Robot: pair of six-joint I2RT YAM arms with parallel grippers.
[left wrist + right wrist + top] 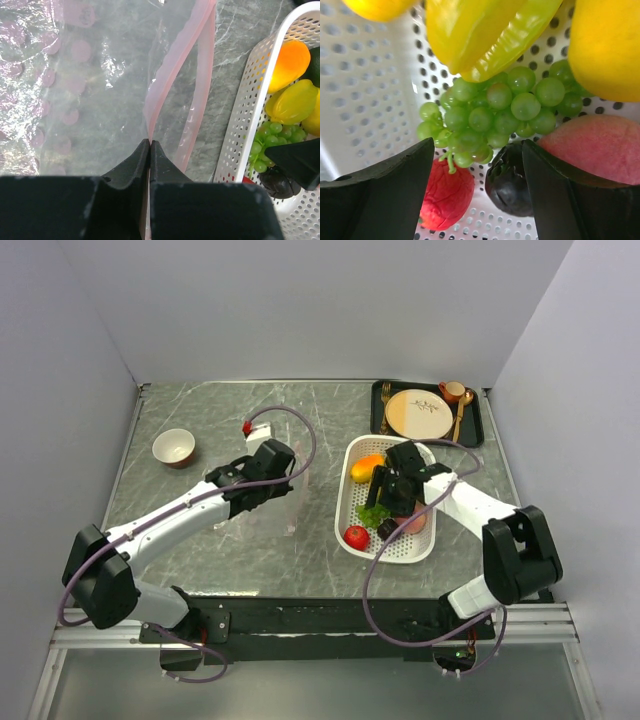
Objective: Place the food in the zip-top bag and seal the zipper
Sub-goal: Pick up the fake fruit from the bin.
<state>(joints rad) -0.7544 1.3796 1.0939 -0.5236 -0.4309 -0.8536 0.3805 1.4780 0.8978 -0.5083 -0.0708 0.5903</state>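
Note:
My left gripper [282, 488] is shut on the pale pink zipper [170, 75] of the clear zip-top bag [75, 75], pinching one lip of it [150, 143]; the other lip hangs apart, so the mouth gapes. The bag [268, 515] lies left of the white basket [345, 505]. My right gripper [385, 500] is open and low inside the basket [365, 100]. Between its jaws [477, 172] lie the red tomato [447, 195] and the small dark piece [507, 182], under the green grapes [495, 110]. The pink peach [600, 150], lemon [607, 45] and orange mango [367, 468] lie around them.
A yellow-green fruit [480, 35] lies beyond the grapes. A dark tray [478, 430] at the back right holds a cream plate [418, 413], a cup and cutlery. A small bowl [174, 447] stands at the back left.

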